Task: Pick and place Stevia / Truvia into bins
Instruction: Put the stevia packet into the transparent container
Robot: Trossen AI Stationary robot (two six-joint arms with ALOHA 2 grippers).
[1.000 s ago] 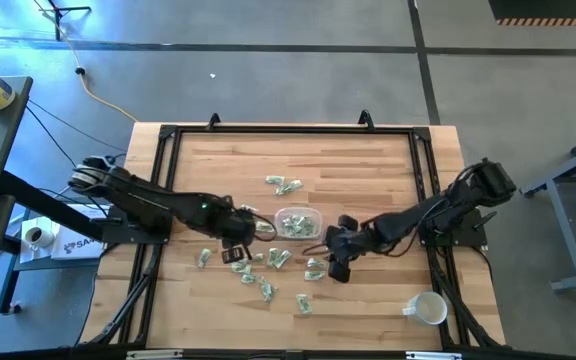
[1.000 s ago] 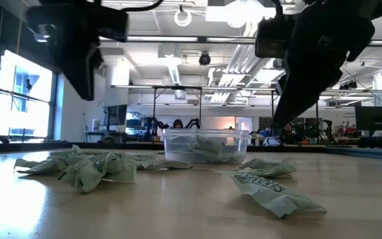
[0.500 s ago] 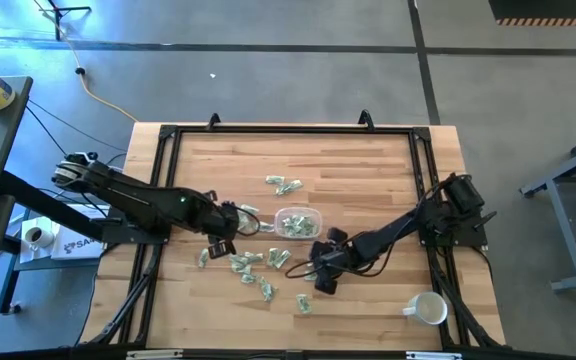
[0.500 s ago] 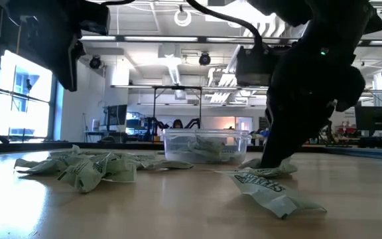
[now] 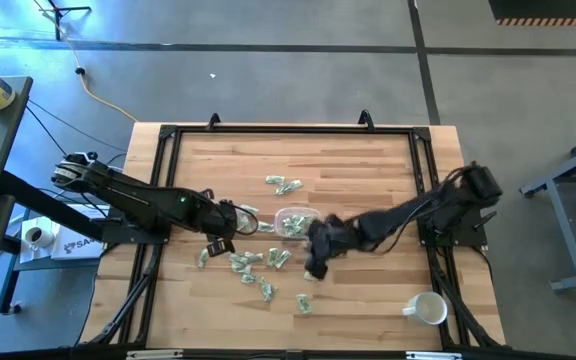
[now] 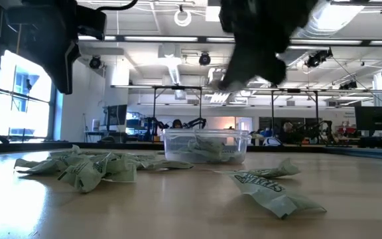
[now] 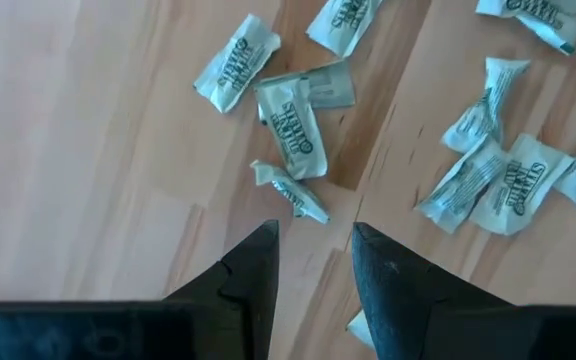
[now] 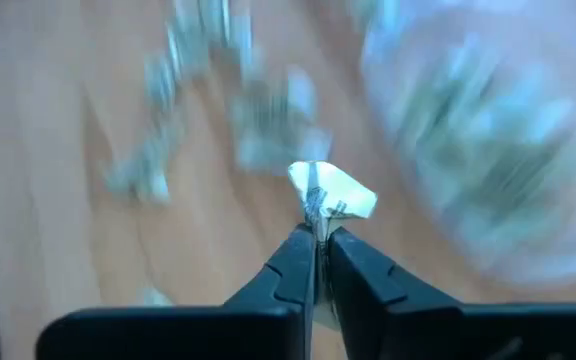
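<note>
Green and white Stevia packets [image 5: 258, 265] lie flat and scattered on the wooden table, near of the clear container [image 5: 296, 222], with a few more [image 5: 284, 184] beyond it. The container [image 6: 206, 146] stands on the table with several packets inside. My right gripper [image 8: 316, 232] is shut on one packet [image 8: 333, 193] and hangs high above the table [image 6: 251, 40], just near of the container [image 5: 315, 252]. My left gripper [image 7: 313, 240] is open, hovering over loose packets [image 7: 293, 135] left of the container [image 5: 224, 236]. My right gripper pinches one packet by its crumpled edge [image 8: 315, 205] between the two fingertips. The fingers point down from above. The packet is lifted clear of the table and sticks out past the fingertips.
A white mug [image 5: 427, 308] stands upright near the table's near right corner. A black frame [image 5: 168, 135] runs around the table top. Bare wood shows across the far half and the near left part of the table.
My right gripper dropped to the packets near of the container, shut on one and rose again, moving left toward the container; that packet is lifted clear. My left gripper drew back a little toward the table's left edge and then stayed still.
</note>
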